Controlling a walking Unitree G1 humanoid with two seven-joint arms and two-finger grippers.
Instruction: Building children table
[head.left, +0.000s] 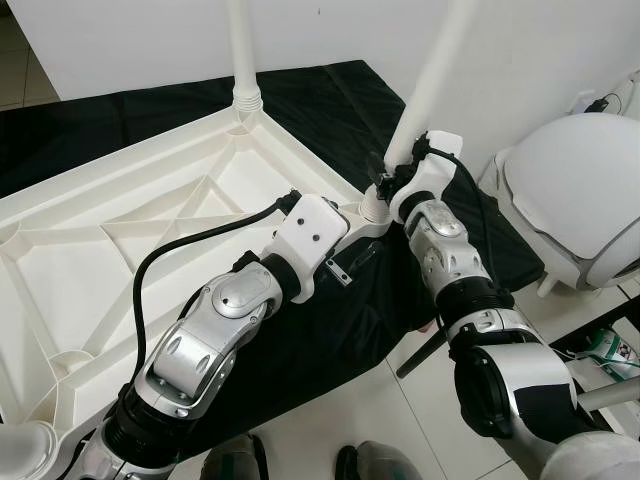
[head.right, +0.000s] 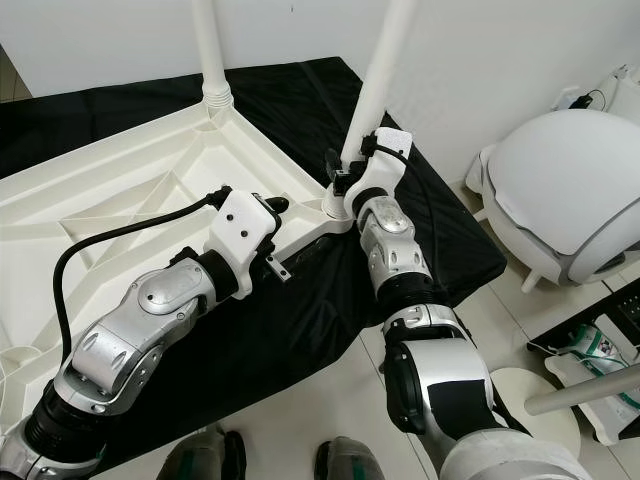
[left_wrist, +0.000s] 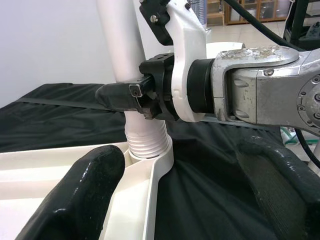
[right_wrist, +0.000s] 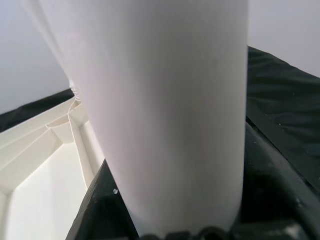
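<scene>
White plastic tabletop (head.left: 120, 250) lies upside down on black cloth (head.left: 330, 100), ribbed underside up. Two white legs upright in corner sockets. Right gripper (head.left: 385, 178) clamps near-corner leg (head.left: 425, 85) low. Left gripper (left_wrist: 170, 195) spread wide, straddling that corner's edge.

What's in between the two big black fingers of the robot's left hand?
In the left wrist view, the white table's corner, with the leg screwed into it, lies between the left gripper's fingers, and black cloth beneath.
</scene>
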